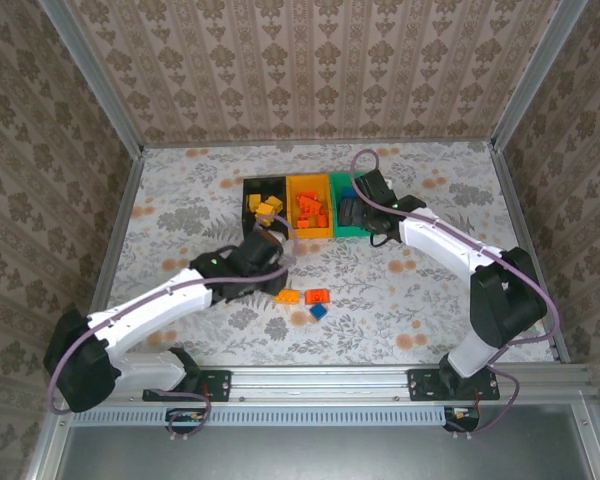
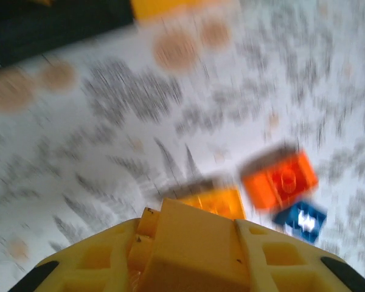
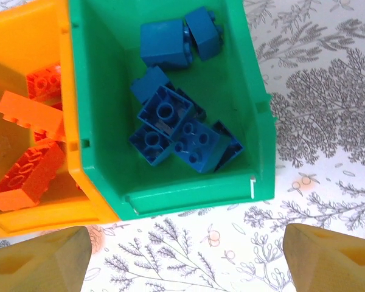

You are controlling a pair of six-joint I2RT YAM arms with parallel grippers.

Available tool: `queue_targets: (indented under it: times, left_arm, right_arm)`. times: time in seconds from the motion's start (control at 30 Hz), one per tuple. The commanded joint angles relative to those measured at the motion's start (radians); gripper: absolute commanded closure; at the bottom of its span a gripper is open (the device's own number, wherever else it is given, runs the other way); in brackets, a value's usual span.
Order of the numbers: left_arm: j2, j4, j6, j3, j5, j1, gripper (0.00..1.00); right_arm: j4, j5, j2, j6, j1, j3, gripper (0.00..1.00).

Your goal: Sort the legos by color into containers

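Currently the left gripper [image 2: 191, 246] is clamped on a yellow-orange brick [image 2: 194, 234], pinched across opposite sides. That wrist view is blurred, so stud orientation cannot be told. Three more pieces lie on the table [image 1: 180, 190] close by: a yellow-orange lego [image 1: 287, 296], a red-orange lego [image 1: 317, 294] and a blue lego [image 1: 318, 311]. The right gripper [image 3: 188, 258] is held wide open and empty at the near rim of the green bin [image 3: 255, 121], where blue bricks [image 3: 170, 121] are piled. Yellow-orange pieces are seen in the black bin [image 1: 265, 181], so it is judged the target. Bricks are expected to be light, rigid and slick. Opposite smooth walls should be taken squarely, never corners or studs.
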Motion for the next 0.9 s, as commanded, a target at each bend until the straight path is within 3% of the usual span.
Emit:
queue_targets:
  times: [0.0, 0.3, 0.53, 0.63, 0.77, 0.87]
  left_arm:
    - [0.033, 0.111, 0.075, 0.057, -0.016, 0.113, 0.7]
    - [0.383, 0.247, 0.133, 0.303, 0.028, 0.324, 0.7]
    - [0.588, 0.217, 0.153, 0.5, 0.036, 0.364, 0.69]
    - [0.639, 0.2, 0.147, 0.56, 0.046, 0.363, 0.58]
    - [0.647, 0.189, 0.144, 0.597, 0.061, 0.364, 0.29]
    - [0.604, 0.191, 0.14, 0.595, 0.058, 0.351, 0.19]
  right_arm:
    - [0.013, -0.003, -0.033, 0.022, -0.001, -0.033, 0.16]
    - [0.008, -0.013, -0.053, 0.028, -0.001, -0.075, 0.16]
    - [0.008, -0.023, -0.076, 0.033, 0.008, -0.111, 0.16]
    - [0.017, -0.049, -0.084, 0.03, 0.012, -0.131, 0.16]
    - [0.016, -0.06, -0.077, 0.016, 0.026, -0.157, 0.16]
    - [0.021, -0.072, -0.084, 0.012, 0.034, -0.177, 0.16]
